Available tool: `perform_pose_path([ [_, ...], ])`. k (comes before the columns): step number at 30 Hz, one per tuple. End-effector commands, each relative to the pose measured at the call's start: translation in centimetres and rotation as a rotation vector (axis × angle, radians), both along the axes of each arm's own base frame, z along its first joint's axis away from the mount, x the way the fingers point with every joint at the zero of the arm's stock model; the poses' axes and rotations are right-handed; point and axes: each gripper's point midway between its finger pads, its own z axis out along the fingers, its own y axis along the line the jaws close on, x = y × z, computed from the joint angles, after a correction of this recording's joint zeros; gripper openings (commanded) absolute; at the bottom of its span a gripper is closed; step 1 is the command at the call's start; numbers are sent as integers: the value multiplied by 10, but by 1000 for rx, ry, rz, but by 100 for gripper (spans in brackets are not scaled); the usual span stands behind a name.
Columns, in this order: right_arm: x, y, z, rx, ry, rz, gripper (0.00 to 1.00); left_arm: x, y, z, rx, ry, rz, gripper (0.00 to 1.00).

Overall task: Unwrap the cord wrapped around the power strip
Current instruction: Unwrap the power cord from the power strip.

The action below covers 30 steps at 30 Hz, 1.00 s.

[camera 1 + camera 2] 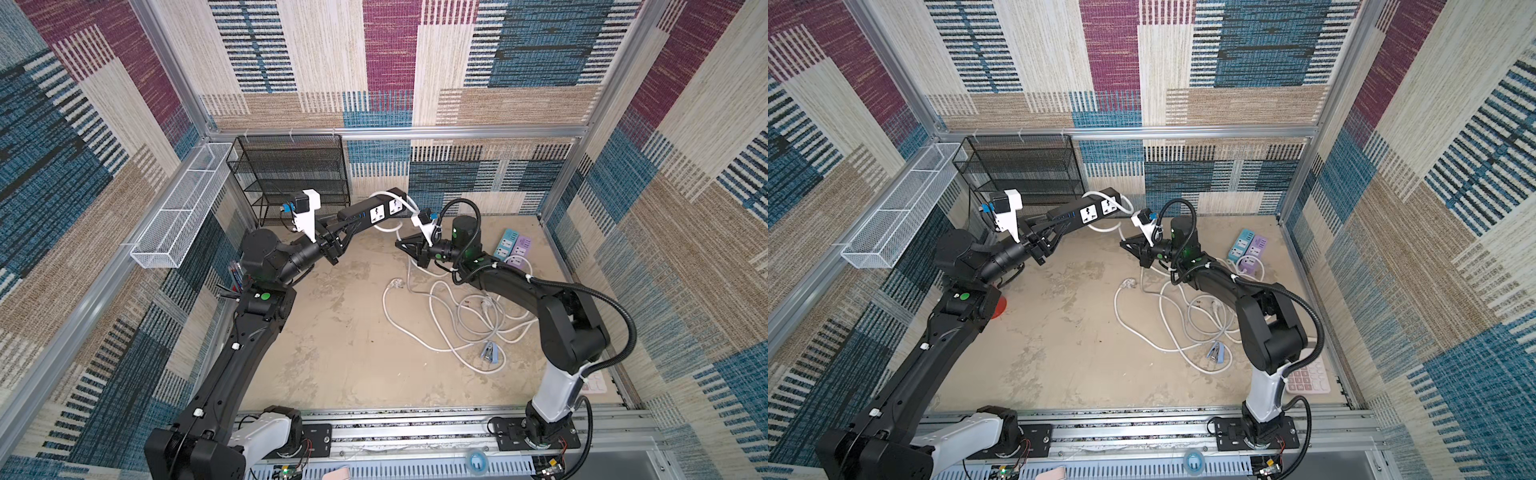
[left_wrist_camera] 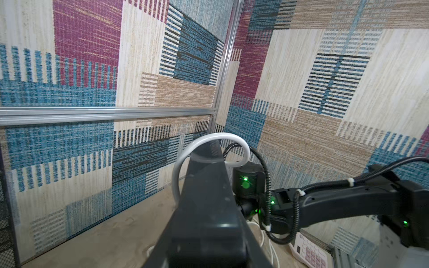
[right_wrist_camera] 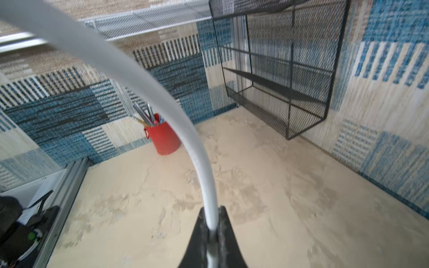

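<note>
The left tool [image 1: 350,225] is clamped tight on one end of the black power strip [image 1: 376,212]. It holds the strip off the worktop [image 1: 332,332] toward 12 o'clock in both top views, just at 3 o'clock of the black mesh rack [image 1: 291,174]. One turn of the white cord [image 1: 411,204] loops round the strip's far end and drops toward 6 o'clock into the right tool [image 1: 400,244], whose jaws are closed on it, while the rest lies in loose coils on the worktop at about 4 o'clock.
</note>
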Motion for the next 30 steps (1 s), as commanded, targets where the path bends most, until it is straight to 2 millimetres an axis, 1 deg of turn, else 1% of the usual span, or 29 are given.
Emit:
perform_pose_path([
  [1, 25, 7, 18, 61, -14, -9, 0, -13, -6, 14, -36, -52, -66, 0],
  [4, 48, 3, 35, 110, -24, -14, 0, -13, -9, 8, -44, -38, -85, 0],
  [5, 55, 2, 52, 132, -48, -13, 0, -12, -11, 6, -46, -32, -92, 0],
  [7, 67, -3, 73, 154, -75, -13, 0, -10, -12, 2, -46, -19, -102, 0],
  [11, 85, -10, 128, 157, -171, -16, 0, -6, -17, -6, -56, 7, -121, 0],
  [12, 88, -12, 143, 154, -195, -15, 0, -5, -18, -9, -55, 14, -122, 0],
  [14, 95, -19, 165, 142, -231, -28, 0, -2, -18, -12, -53, 23, -118, 0],
  [15, 96, -24, 182, 140, -259, -34, 0, 0, -18, -15, -48, 33, -114, 0],
  [16, 98, -29, 190, 134, -271, -44, 0, 3, -18, -18, -41, 42, -105, 0],
  [17, 96, -36, 206, 136, -299, -54, 0, 6, -18, -23, -33, 55, -96, 0],
  [20, 92, -58, 230, 121, -334, -87, 0, 16, -16, -32, -8, 79, -51, 0],
  [21, 89, -65, 236, 110, -343, -101, 0, 19, -13, -36, 5, 89, -27, 0],
  [23, 84, -74, 240, 78, -350, -134, 0, 23, -8, -39, 26, 88, 23, 0],
  [26, 80, -87, 234, 33, -345, -209, 0, 30, 4, -43, 66, 90, 120, 0],
  [27, 77, -92, 232, 21, -341, -232, 0, 36, 13, -44, 74, 94, 183, 0],
  [30, 72, -106, 222, -22, -300, -322, 0, 42, 34, -46, 99, 83, 304, 0],
])
